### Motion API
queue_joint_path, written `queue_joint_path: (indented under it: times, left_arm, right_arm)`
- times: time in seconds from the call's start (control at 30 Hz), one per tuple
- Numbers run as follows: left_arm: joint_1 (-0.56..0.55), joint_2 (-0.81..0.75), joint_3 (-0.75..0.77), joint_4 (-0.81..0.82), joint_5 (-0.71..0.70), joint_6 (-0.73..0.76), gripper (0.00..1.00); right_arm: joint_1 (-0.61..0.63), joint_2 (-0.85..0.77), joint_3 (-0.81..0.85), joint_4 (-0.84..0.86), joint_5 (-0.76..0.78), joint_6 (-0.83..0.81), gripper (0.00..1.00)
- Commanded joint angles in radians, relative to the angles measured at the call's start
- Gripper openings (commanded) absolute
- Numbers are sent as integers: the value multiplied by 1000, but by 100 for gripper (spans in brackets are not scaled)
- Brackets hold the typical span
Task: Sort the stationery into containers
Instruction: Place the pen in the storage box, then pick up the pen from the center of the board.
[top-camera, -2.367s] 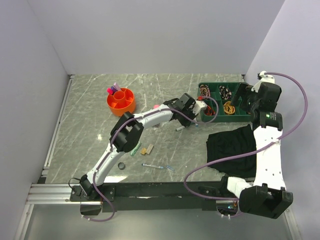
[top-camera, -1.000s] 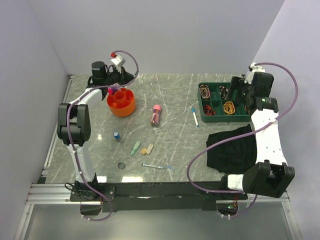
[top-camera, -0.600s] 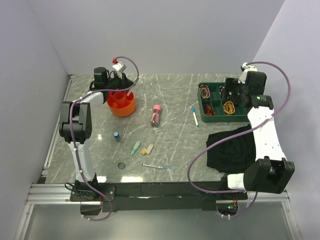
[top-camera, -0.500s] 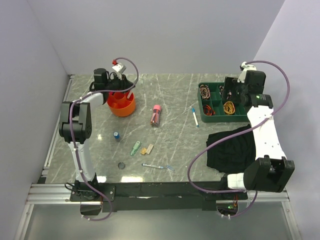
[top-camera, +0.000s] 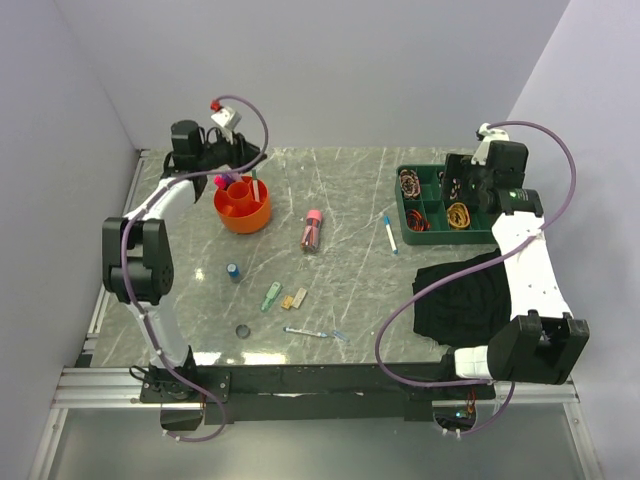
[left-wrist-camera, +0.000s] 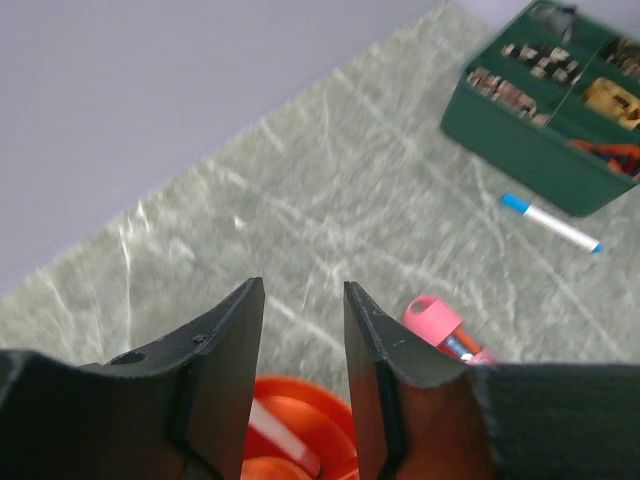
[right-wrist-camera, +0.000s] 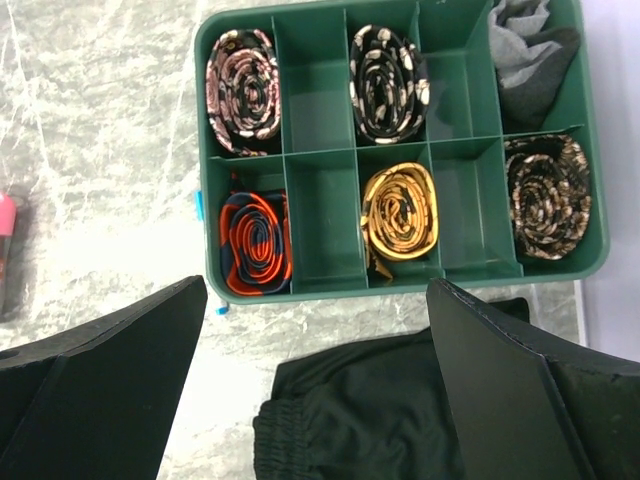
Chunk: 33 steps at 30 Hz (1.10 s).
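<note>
The grey marble counter carries everything. On its near right side lies a crumpled black cloth. Just beyond it, at the far right, stands a green tray divided into small compartments. Several of these hold coiled bands, and one corner holds a grey cloth. The right hand hangs above this tray. Its two fingers are spread wide and nothing is between them.

At the far left of the counter stands the round orange pot. The left hand hovers over the far side of the pot and does not touch it. Its fingers are a little apart, with only a narrow gap, and they hold nothing. Inside the pot stand markers with pink and purple caps, on the far left side, and one thin white pen, which leans at the right side.

The other stationery lies loose on the counter. A pink tube is to the right of the pot. A white pen with a blue cap lies just left of the tray. Nearer, towards the left, are a thin pen, a green clip, a yellow eraser just beside the clip, a small blue cylinder, and a small dark ring.
</note>
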Motion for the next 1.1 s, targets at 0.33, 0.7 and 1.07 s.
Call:
queue_joint_path:
  times: [0.33,0.7,1.07]
  left_arm:
    - [-136,-178,98,-195,-46,-281,47]
    - [8,-315,193,-595,-408,-105,57]
    - [46,-411,86,-574,-488,-56,58]
  right_arm:
    - [222,102,20,-35,-87,-26,84]
    - [252,478,271,-25,-111,15,65]
    - [326,610,342,-65,-27,-37,57]
